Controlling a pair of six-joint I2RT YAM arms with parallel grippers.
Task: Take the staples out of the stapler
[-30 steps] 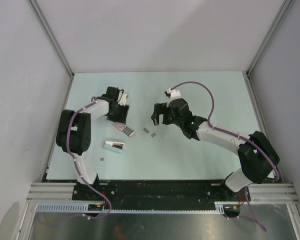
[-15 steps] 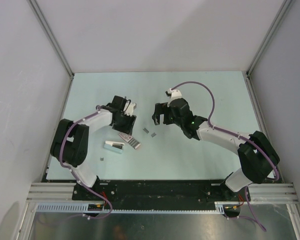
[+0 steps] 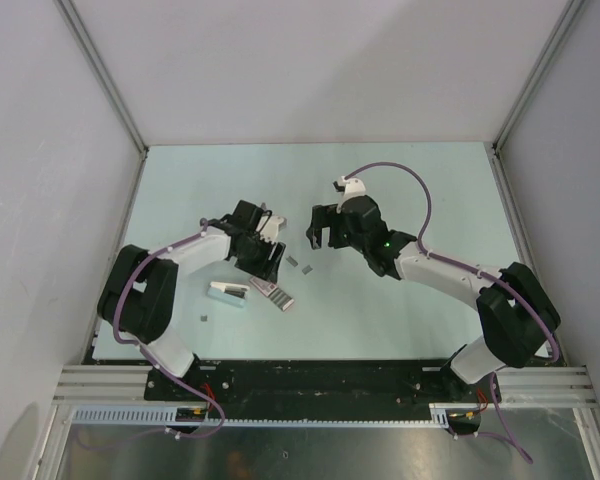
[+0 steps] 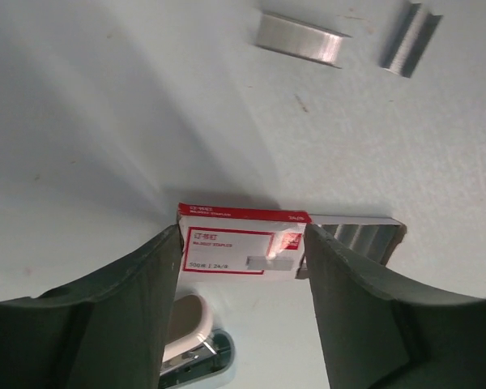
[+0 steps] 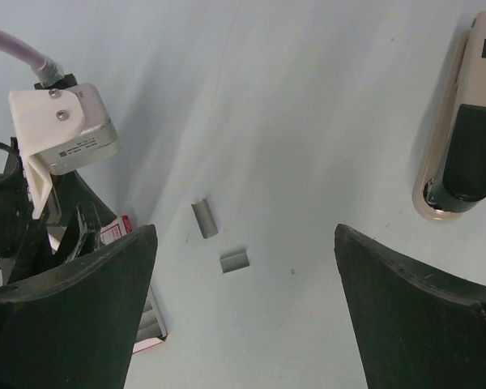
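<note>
The stapler (image 5: 463, 121), black with a beige end, lies on the table at the top right of the right wrist view; I cannot make it out in the top view. My right gripper (image 5: 245, 235) (image 3: 318, 230) hangs open above the table with nothing between its fingers. Two loose staple strips (image 5: 204, 219) (image 3: 292, 263) lie beneath it. My left gripper (image 4: 243, 243) (image 3: 270, 262) is opening around a pink-and-white staple box (image 4: 241, 250) (image 3: 278, 294). A finger stands at each side of the box, and its inner tray (image 4: 364, 237) sticks out past the right finger.
A white-and-teal oblong object (image 3: 228, 293) (image 4: 196, 348) lies just left of the box. A small grey piece (image 3: 204, 318) sits near the front left. Two staple strips (image 4: 300, 38) lie ahead of the left gripper. Side walls and metal posts (image 3: 110, 100) close in the table.
My left gripper has moved right and toward the near edge, taking the staple box along to beside the white-and-teal object. The right arm has stayed where it was.
</note>
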